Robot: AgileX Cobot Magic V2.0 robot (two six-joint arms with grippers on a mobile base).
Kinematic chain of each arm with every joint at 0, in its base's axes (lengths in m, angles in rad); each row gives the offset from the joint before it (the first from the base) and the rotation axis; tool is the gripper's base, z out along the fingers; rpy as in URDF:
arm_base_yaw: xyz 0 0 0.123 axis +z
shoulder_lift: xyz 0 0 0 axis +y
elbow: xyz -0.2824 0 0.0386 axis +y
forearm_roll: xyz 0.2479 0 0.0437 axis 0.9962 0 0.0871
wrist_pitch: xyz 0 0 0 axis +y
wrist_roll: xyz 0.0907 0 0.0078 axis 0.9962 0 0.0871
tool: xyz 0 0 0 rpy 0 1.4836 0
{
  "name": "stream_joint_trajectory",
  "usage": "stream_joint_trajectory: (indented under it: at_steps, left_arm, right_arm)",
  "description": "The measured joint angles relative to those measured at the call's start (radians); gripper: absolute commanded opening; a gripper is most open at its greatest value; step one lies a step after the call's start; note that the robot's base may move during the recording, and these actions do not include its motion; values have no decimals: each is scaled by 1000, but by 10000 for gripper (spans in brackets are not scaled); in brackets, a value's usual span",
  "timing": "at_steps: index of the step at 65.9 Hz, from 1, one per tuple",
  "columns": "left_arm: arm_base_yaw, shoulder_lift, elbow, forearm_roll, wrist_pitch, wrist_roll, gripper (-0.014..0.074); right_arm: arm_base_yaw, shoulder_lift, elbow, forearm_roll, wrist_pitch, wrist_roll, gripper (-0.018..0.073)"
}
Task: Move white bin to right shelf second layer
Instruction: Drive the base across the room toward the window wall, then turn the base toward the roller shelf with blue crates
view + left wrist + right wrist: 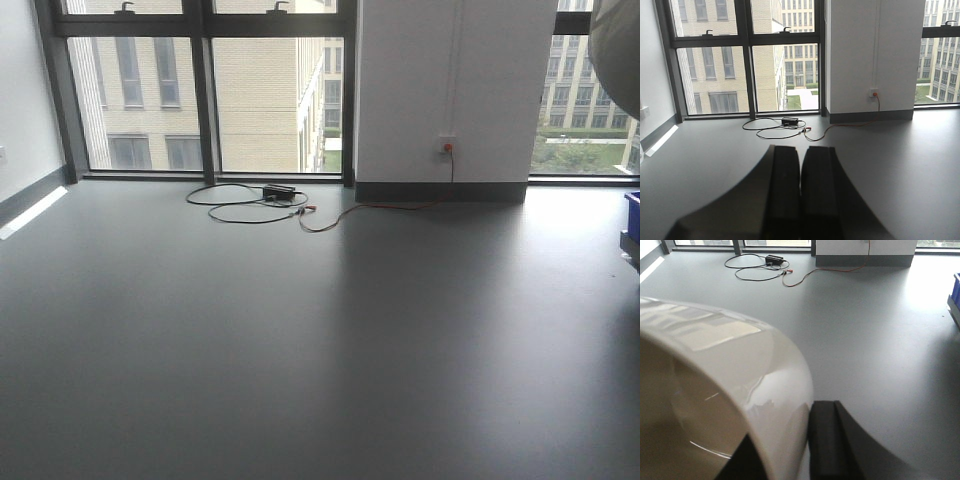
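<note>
The white bin (715, 340) fills the left half of the right wrist view, glossy and cream-white, held above the grey floor. My right gripper (785, 425) is shut on the bin's wall, with one dark finger (826, 440) outside and the other inside the mouth. In the front view a curved piece of the bin (615, 40) shows at the top right corner. My left gripper (800, 150) is shut with nothing between its fingers, pointing over bare floor toward the windows. The right shelf second layer is out of view.
A black power adapter (278, 191) with looped cables lies on the floor by the windows, and a red cord runs to a wall socket (447, 147) on the white pillar. A blue crate (633, 215) edge shows at the far right.
</note>
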Motion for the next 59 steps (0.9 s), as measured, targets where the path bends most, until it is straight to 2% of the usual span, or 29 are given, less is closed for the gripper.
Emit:
stream_joint_trajectory:
  at_steps: [59]
  left_arm:
    - [0, 0, 0, 0, 0, 0, 85]
  right_arm:
    - [0, 0, 0, 0, 0, 0, 24]
